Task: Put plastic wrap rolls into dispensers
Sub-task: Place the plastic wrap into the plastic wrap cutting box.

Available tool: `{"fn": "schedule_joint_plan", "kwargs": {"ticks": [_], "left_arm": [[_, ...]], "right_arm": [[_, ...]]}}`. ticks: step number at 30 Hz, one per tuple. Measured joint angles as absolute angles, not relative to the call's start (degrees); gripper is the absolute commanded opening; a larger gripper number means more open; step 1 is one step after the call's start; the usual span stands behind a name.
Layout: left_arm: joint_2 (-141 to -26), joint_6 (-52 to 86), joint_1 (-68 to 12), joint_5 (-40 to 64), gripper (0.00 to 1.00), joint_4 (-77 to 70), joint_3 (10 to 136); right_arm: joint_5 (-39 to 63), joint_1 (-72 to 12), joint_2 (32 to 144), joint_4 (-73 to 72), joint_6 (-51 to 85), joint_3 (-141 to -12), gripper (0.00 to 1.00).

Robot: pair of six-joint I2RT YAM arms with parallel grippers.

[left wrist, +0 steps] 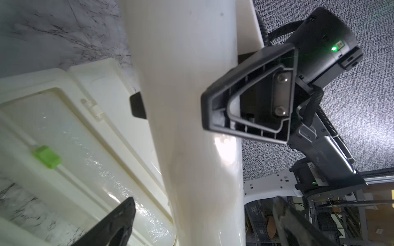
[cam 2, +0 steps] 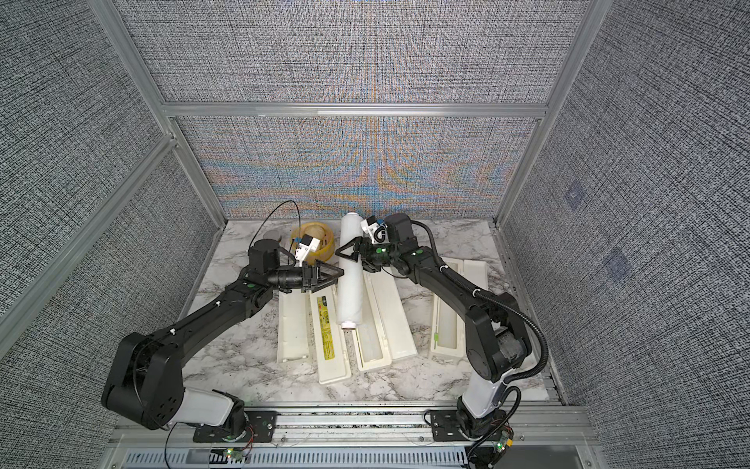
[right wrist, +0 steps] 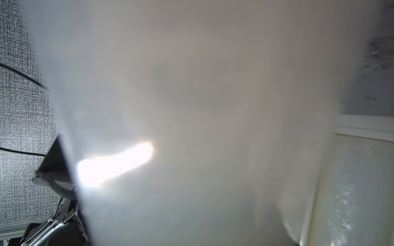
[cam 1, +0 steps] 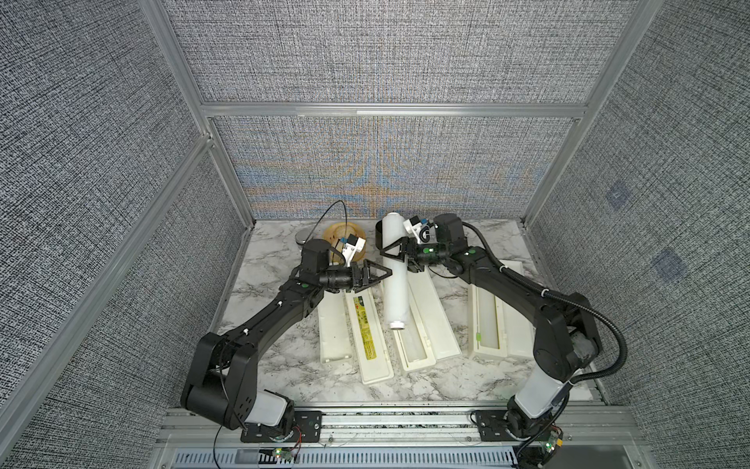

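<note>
In both top views the right gripper (cam 1: pixel 399 255) (cam 2: pixel 357 256) clamps the plastic wrap roll (cam 1: pixel 395 284) (cam 2: pixel 350 284) toward its far end, its near end over the open middle dispenser (cam 1: pixel 434 325); the left gripper (cam 1: pixel 382 279) (cam 2: pixel 339 278) stands open at the roll's left side. Left wrist view: spread jaws straddle the roll (left wrist: pixel 191 159). Right wrist view: the blurred roll (right wrist: pixel 191 95) fills the frame

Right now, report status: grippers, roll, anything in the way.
Left gripper open, jaws either side of the roll. Right gripper shut on the roll, tilted above the middle dispenser, not seated. Only left gripper close by.
</note>
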State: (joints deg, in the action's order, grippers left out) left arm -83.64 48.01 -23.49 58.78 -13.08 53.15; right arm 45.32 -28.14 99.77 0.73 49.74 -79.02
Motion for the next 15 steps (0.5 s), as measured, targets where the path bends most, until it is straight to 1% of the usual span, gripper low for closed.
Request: {"fn": "schedule_joint_plan", "kwargs": {"ticks": [7, 11, 13, 15], "left_arm": [[-85.49, 48.45, -24.38, 59.07, 1.0, -13.69, 54.65], [-86.35, 49.93, -25.23, 59.05, 0.98, -15.2, 54.85], [-86.91, 50.59, -25.87, 59.02, 0.95, -16.34, 54.85], [-87.22, 51.4, -26.3, 58.78, 0.89, -17.04, 54.83]], "right_arm": [[46.76, -29.1, 100.42, -3.55, 52.86, -79.07, 0.49], [46.78, -29.69, 101.36, -4.93, 54.5, -79.07, 0.49], [46.72, -30.0, 101.82, -4.99, 54.85, -79.07, 0.48], [46.83, -30.06, 102.19, -4.91, 55.42, -79.07, 0.48]]}}
